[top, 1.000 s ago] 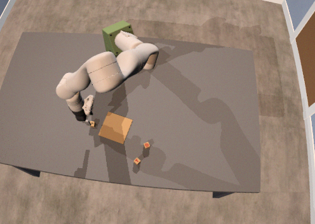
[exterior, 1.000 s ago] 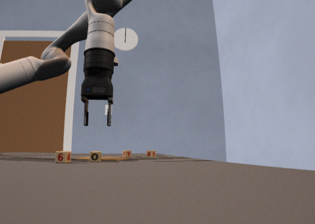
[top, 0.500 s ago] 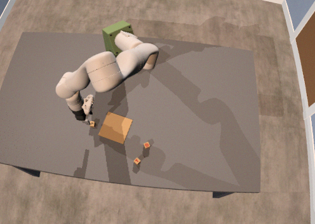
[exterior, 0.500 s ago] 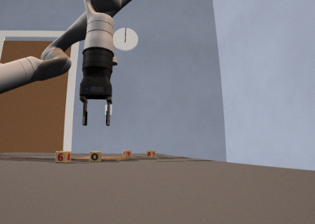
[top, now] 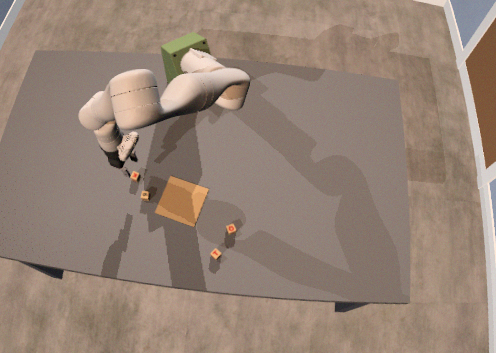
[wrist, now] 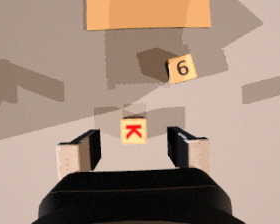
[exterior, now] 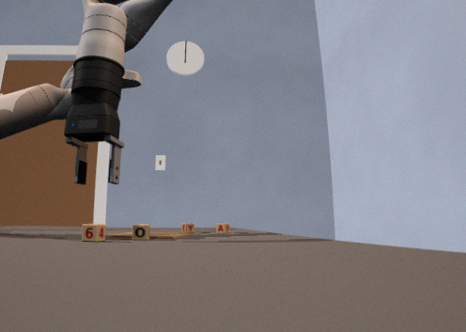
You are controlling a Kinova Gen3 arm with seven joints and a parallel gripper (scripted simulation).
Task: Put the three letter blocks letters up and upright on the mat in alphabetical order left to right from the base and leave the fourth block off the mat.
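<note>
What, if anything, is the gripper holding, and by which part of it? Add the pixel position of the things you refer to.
Nothing: the gripper (exterior: 97,181) (wrist: 134,142) is open, and the K block (top: 135,176) (wrist: 134,131) is not between its fingers.

From the top, we can't see all of the tool (top: 128,165) (exterior: 98,183) (wrist: 134,150). In the wrist view, the mat (wrist: 148,15) is cut off by the edge.
</note>
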